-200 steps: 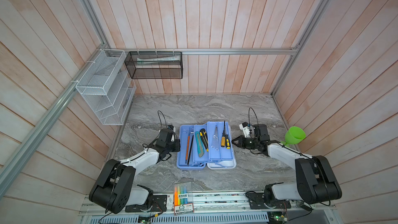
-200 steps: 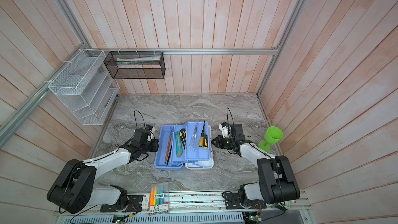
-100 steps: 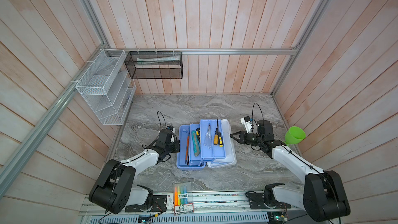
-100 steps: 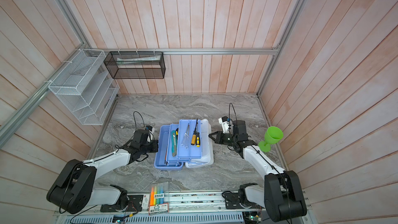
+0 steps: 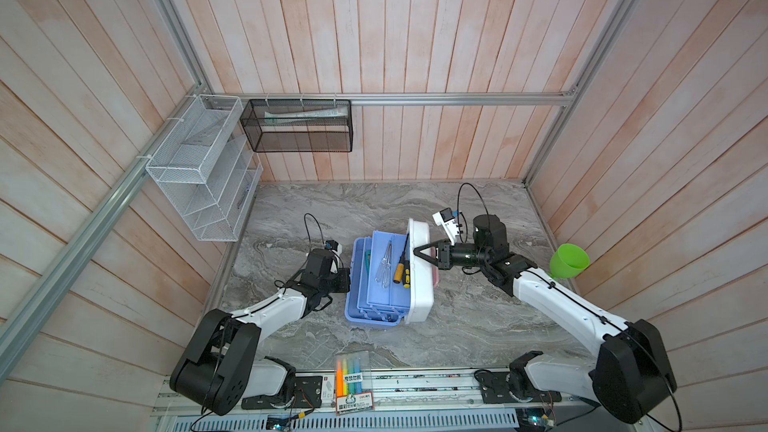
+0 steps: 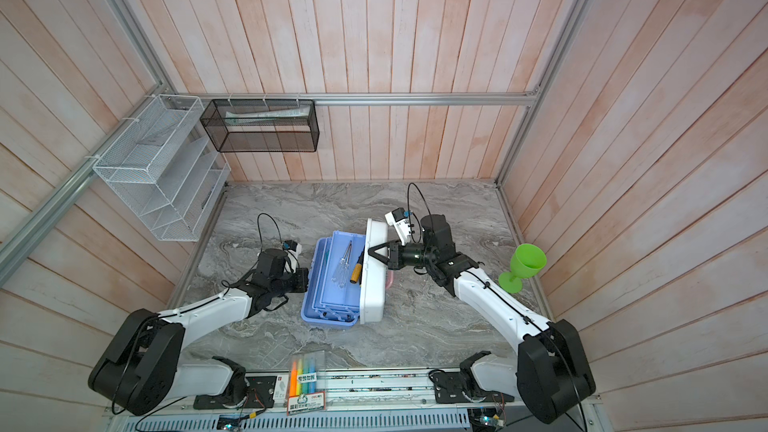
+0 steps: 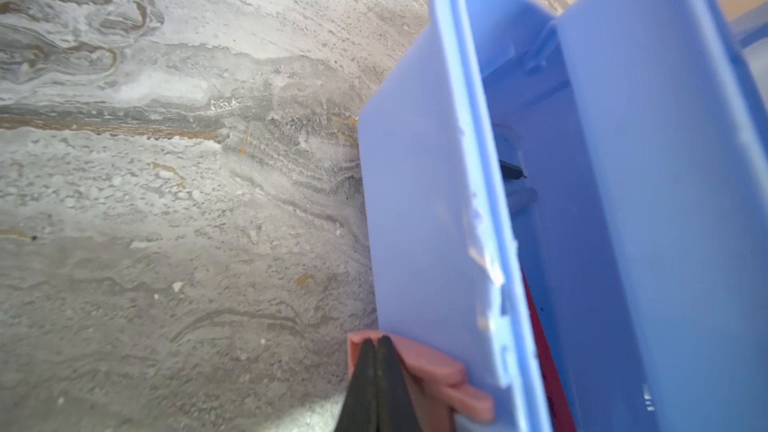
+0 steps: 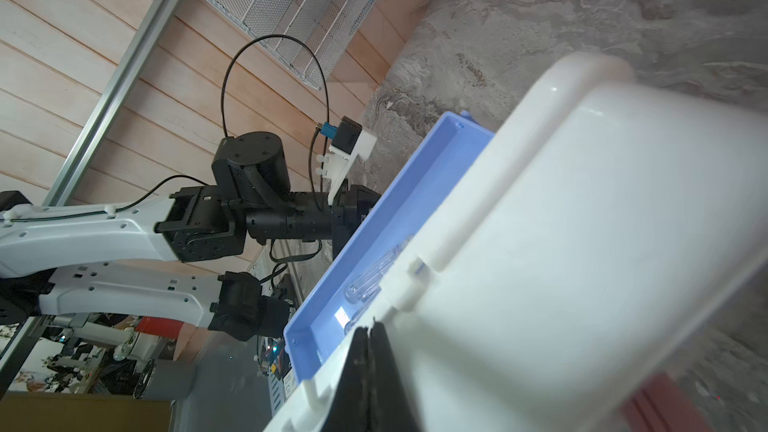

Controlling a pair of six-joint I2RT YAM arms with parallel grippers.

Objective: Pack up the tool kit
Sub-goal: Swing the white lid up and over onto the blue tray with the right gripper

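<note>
- Two sets of fingers, both clenched, gripping nothing: right fingers (image 5: 417,251) push on lid (image 5: 420,288); left fingers (image 7: 376,347) sit at pink latch (image 7: 440,376) on base (image 5: 353,309).
- Change: lid lay flat a second ago, now stands near upright against the right fingertips; tray (image 5: 384,297) with screwdrivers (image 5: 385,268) has swung over base.
- Meaning: kit is closing, lid not yet down.
- Grey marble desk (image 5: 478,322), wood-plank walls (image 5: 374,35), wire rack (image 5: 199,168), green goblet (image 5: 568,261) well to the right of right fingers.
</note>
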